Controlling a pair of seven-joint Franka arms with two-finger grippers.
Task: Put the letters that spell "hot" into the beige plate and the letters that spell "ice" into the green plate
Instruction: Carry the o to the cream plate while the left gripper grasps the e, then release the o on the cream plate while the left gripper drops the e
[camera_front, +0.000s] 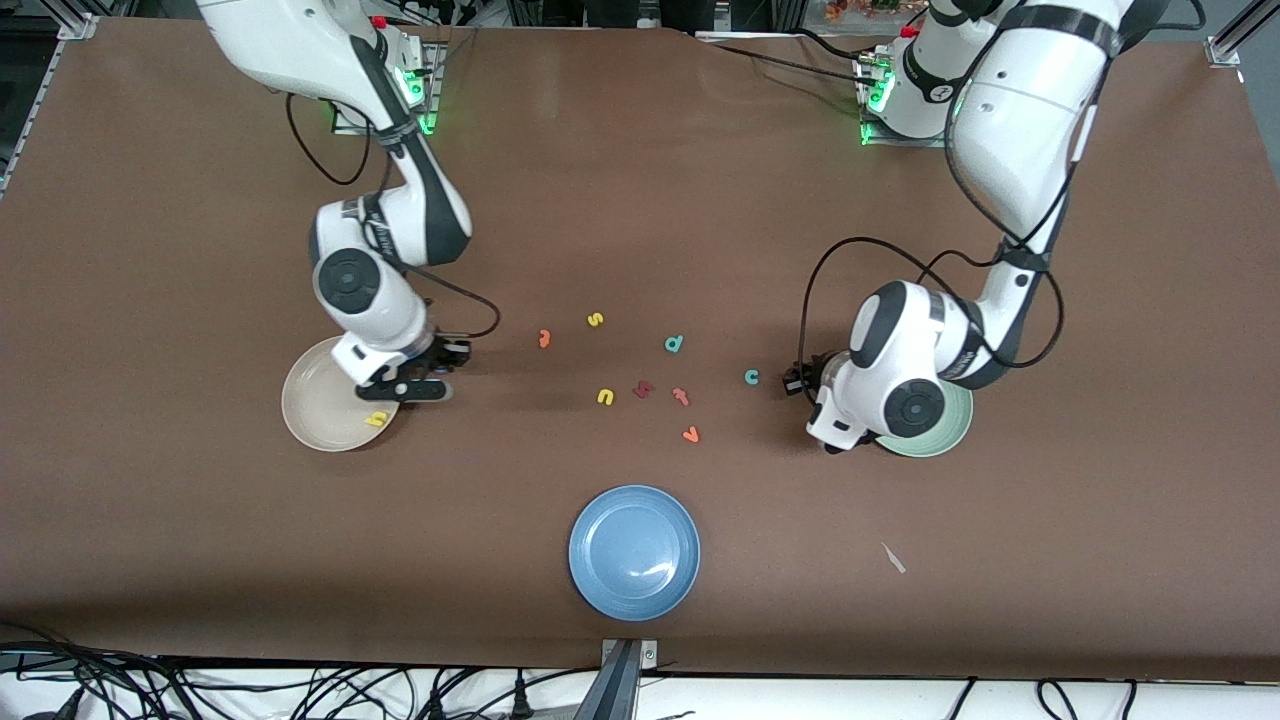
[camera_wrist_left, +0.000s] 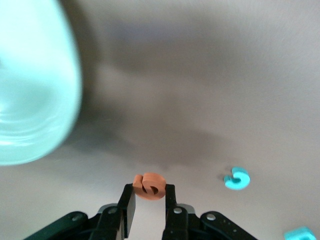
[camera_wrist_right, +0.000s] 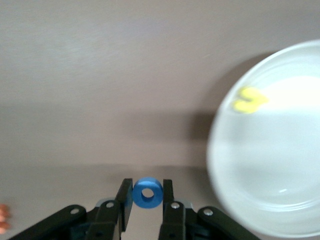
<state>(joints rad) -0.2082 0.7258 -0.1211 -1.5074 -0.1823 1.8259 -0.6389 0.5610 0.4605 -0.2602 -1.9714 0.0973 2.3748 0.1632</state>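
My right gripper (camera_front: 415, 390) (camera_wrist_right: 147, 192) is shut on the blue "o" (camera_wrist_right: 148, 193) and hangs over the table just beside the beige plate (camera_front: 315, 405) (camera_wrist_right: 280, 165). The yellow "h" (camera_front: 377, 419) (camera_wrist_right: 248, 99) lies in that plate. My left gripper (camera_front: 832, 445) (camera_wrist_left: 149, 192) is shut on the orange "e" (camera_wrist_left: 149, 186), over the table next to the green plate (camera_front: 950, 430) (camera_wrist_left: 30, 90). The teal "c" (camera_front: 751, 377) (camera_wrist_left: 236, 178) lies on the table near it. An orange letter and a dark red letter lie mid-table.
Loose letters in the middle: a yellow "s" (camera_front: 595, 320), a teal "d" (camera_front: 674, 344), a yellow "n" (camera_front: 605, 397), a pinkish-red letter (camera_front: 681, 396), an orange "v" (camera_front: 690, 434). A blue plate (camera_front: 634, 550) sits nearer the front camera. A white scrap (camera_front: 893, 558) lies toward the left arm's end.
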